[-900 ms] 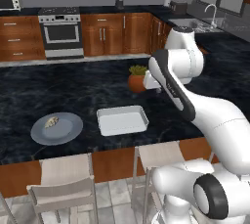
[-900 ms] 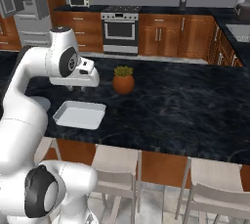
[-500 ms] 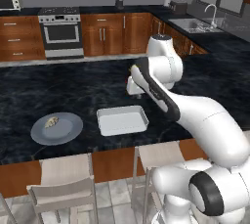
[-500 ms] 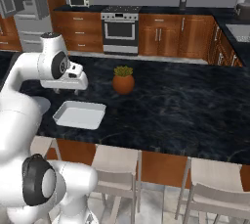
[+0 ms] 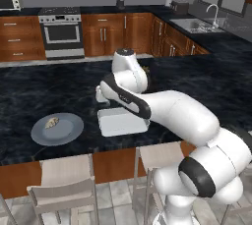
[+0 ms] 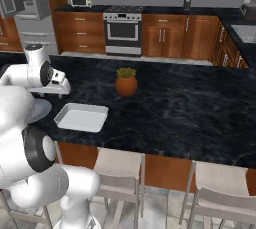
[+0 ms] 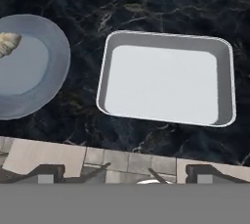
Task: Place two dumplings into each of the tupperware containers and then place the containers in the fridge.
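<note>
While the end effector (image 7: 125,171) hangs above the black, white-veined marble tabletop (image 7: 161,3) with its two dark finger tips (image 7: 46,174) spread wide and nothing between them, one tupperware container (image 7: 166,78) sits below it: a shallow, smooth, pale grey-white rectangle with a raised rim and rounded corners, holding nothing. Just beside it, apart, lies one round grey-blue plate (image 7: 34,88) bearing a single pale tan dumpling (image 7: 7,44) with a folded top. One terracotta pot with a green plant (image 6: 126,83) stands further back. The steel-grey fridge (image 6: 22,3) stands at the far wall.
</note>
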